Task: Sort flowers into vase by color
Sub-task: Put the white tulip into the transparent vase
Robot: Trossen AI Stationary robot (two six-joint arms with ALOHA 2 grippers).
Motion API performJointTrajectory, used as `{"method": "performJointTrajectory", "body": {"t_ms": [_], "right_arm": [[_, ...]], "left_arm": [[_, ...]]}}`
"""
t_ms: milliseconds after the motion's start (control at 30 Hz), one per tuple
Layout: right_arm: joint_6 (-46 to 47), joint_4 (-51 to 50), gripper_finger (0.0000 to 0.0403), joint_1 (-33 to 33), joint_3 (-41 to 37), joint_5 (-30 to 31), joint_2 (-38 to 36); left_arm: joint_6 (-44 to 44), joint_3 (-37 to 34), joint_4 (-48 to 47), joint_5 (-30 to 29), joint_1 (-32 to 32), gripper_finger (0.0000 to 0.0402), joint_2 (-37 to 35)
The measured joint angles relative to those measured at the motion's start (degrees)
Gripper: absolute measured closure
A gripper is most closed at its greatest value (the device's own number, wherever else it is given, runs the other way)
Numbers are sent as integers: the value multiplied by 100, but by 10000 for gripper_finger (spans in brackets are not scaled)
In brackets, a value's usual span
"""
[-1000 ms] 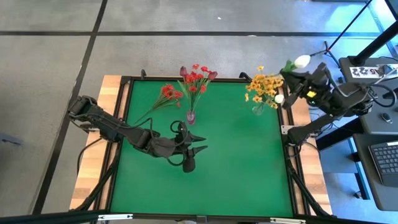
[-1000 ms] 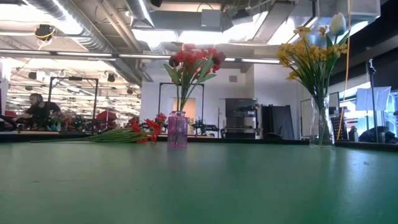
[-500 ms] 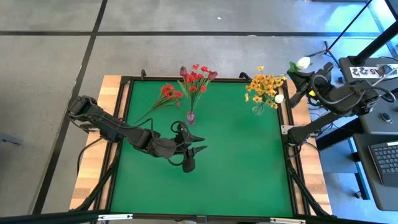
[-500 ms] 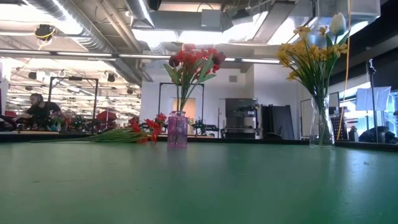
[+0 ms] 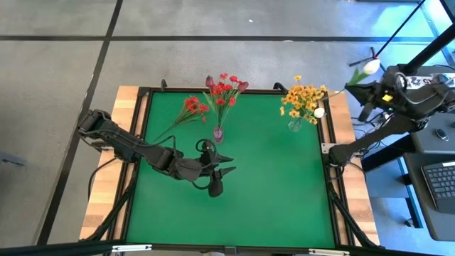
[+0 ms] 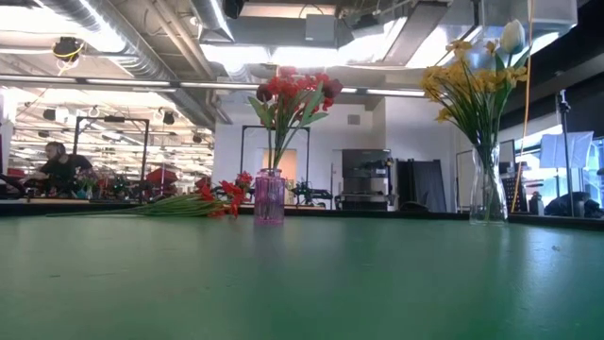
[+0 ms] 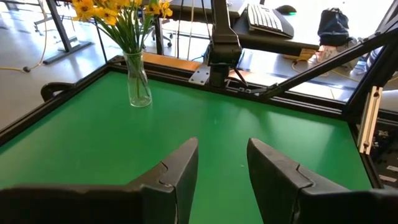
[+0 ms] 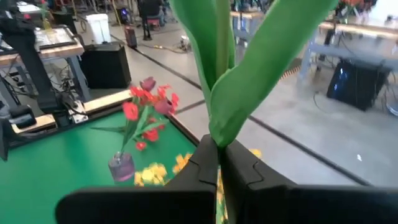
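My right gripper [image 5: 367,89] hangs beyond the table's right edge, shut on a white-bud flower [image 5: 371,66]. The flower's green leaves [image 8: 261,56] fill the right wrist view. A clear vase [image 5: 294,125] at the far right holds yellow flowers [image 5: 302,98] and a white bud [image 5: 319,112]. A pink vase [image 5: 217,133] at far centre holds red flowers and maroon buds [image 5: 224,88]. A red spray [image 5: 188,110] lies flat on the green table, left of the pink vase. My left gripper [image 5: 231,164] hovers open over the table's middle, with nothing between its fingers [image 7: 180,171]. My right gripper pinches the flower's green stem [image 8: 217,144] between its two fingers, just below where the leaves branch off. The fingers lie across the stem. The flower is lifted clear, its leaves and bud rising past the fingertips.
A black frame [image 5: 325,153] edges the green table. To the right stand a desk with a keyboard [image 5: 437,181] and a tripod. In the low view the pink vase [image 6: 269,198] and the clear vase [image 6: 488,194] stand at the far side, and the near half of the table is bare.
My right gripper has carried the white-bud flower from the table's far right corner, near the clear vase, out past the right edge. It sank a little and turned on the way. It has stayed shut on the stem. Both vases and the red spray have stayed put.
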Motion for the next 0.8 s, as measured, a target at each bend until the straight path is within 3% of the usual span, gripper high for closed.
{"method": "performJointTrajectory", "body": {"t_ms": [233, 533, 800], "right_arm": [[504, -395, 402, 0, -409, -10, -69], [735, -356, 402, 2, -1486, 119, -133], [211, 655, 402, 7, -2280, 256, -976]], "left_arm": [[-127, 0, 3, 0, 68, 269, 0], [-258, 0, 8, 0, 151, 269, 167], [-258, 0, -35, 4, 149, 269, 210]]}}
